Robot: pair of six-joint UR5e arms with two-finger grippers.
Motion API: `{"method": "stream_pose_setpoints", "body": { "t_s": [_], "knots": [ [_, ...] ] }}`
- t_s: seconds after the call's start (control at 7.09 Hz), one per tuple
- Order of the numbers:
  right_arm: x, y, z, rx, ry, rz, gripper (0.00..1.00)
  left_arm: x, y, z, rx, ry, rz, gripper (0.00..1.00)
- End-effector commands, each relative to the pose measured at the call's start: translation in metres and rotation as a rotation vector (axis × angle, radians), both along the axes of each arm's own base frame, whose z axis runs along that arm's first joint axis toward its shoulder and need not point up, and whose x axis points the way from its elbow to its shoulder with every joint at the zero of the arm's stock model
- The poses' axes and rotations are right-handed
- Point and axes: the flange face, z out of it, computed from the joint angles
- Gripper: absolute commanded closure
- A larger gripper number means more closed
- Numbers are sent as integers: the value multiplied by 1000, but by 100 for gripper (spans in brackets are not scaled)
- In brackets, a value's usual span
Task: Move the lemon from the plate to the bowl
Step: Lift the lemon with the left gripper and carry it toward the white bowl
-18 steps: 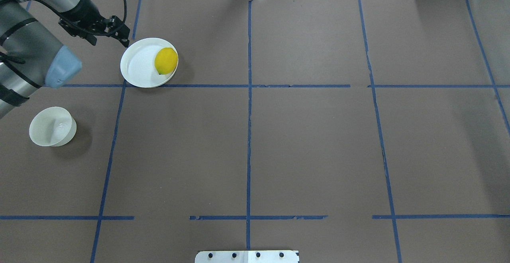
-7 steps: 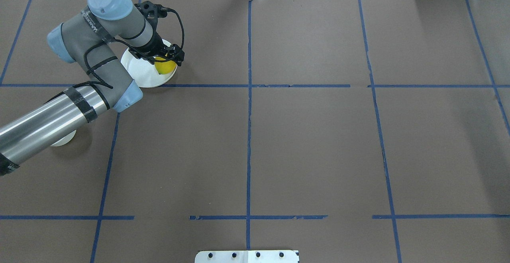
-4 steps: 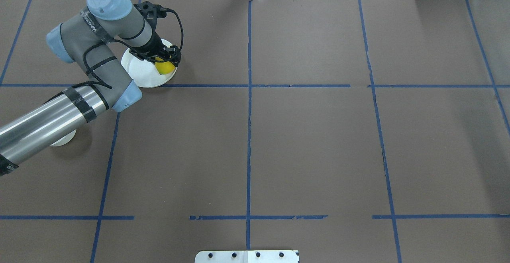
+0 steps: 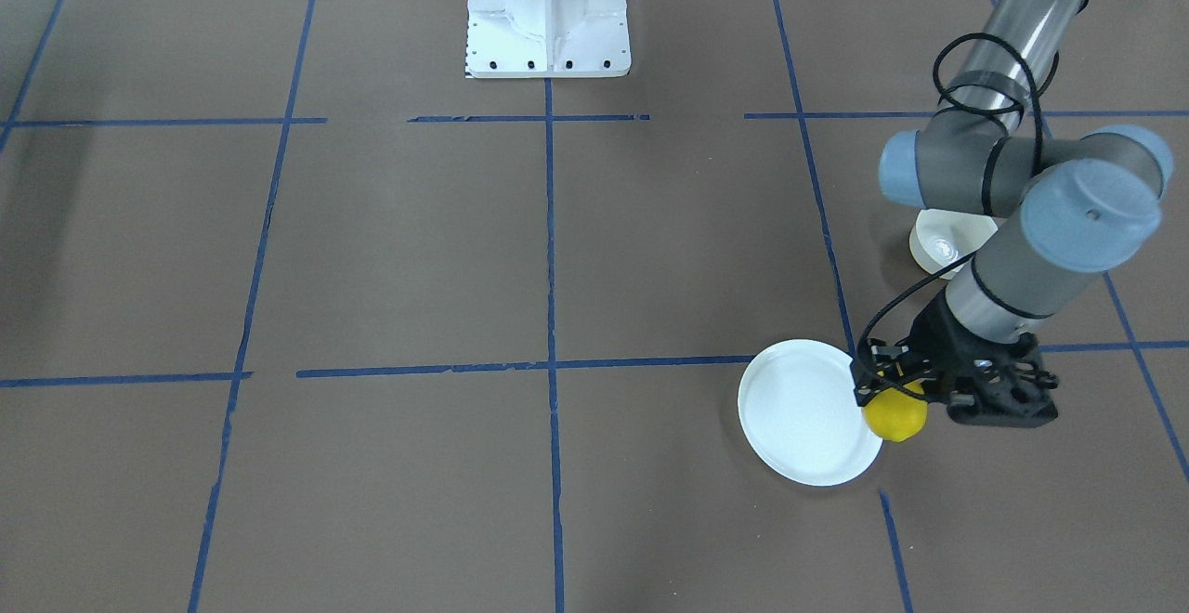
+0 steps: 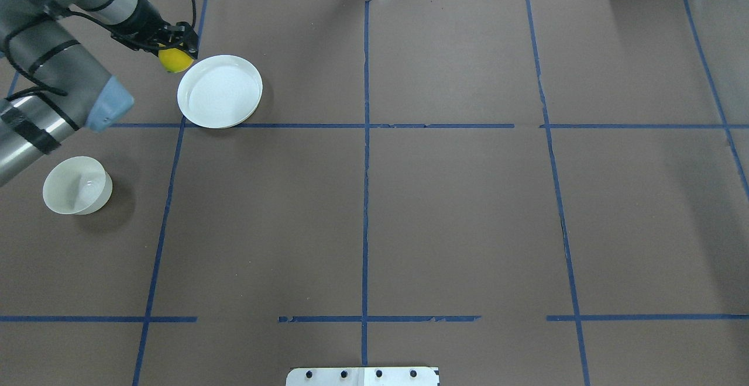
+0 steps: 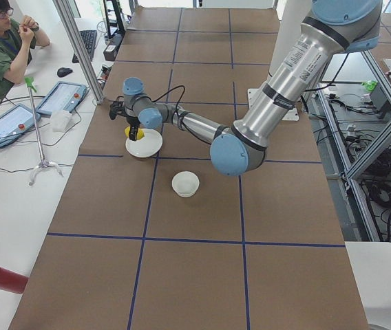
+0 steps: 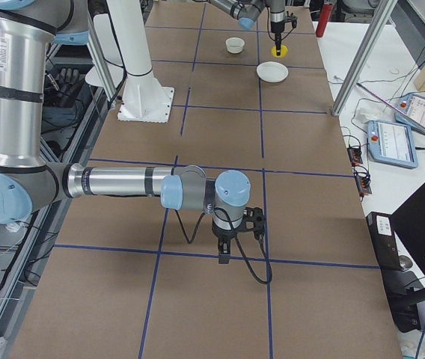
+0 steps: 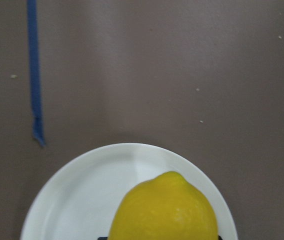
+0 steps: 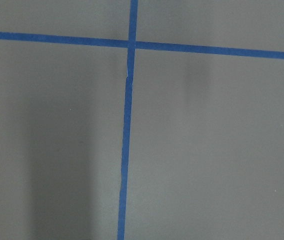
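Observation:
My left gripper (image 5: 174,57) is shut on the yellow lemon (image 5: 170,61) and holds it in the air by the left rim of the white plate (image 5: 219,90). In the front-facing view the lemon (image 4: 896,419) hangs at the right edge of the plate (image 4: 799,409). The left wrist view shows the lemon (image 8: 164,210) above the plate (image 8: 77,200). The small deep bowl (image 5: 76,186) stands apart at the near left and has nothing in it. My right gripper (image 7: 227,250) shows only in the exterior right view, so I cannot tell if it is open.
The table is brown paper with blue tape lines (image 5: 366,126). The robot's white base (image 4: 548,14) stands at the near edge. Operator tablets (image 6: 61,96) and a stand lie beyond the far edge. My left arm's elbow (image 5: 105,102) hangs on the base side of the bowl.
My left gripper came down on the lemon on the plate and shut on it. It has since lifted the lemon and carried it left, off the plate's middle. The bowl is uncovered again.

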Motion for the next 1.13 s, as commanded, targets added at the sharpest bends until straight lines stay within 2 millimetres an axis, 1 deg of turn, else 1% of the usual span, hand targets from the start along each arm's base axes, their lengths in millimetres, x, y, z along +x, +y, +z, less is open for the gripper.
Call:
{"method": "stream_pose_setpoints", "body": {
  "t_s": [0.0,0.14,0.28,0.42,0.71,0.85,0.99],
  "knots": [
    [0,0,0,0,0,0,0,-84,62,21,102,-96,91,93],
    [0,0,0,0,0,0,0,-116,103,55,121,-125,122,92],
    [0,0,0,0,0,0,0,-137,148,91,89,-149,137,92],
    [0,0,0,0,0,0,0,-144,167,104,82,-133,110,92],
    [0,0,0,0,0,0,0,-142,189,152,50,-69,28,93],
    [0,0,1,-2,0,0,0,-122,198,170,14,-55,36,94],
    [0,0,0,0,0,0,0,-97,207,179,-13,-66,67,94]
  ]
}}
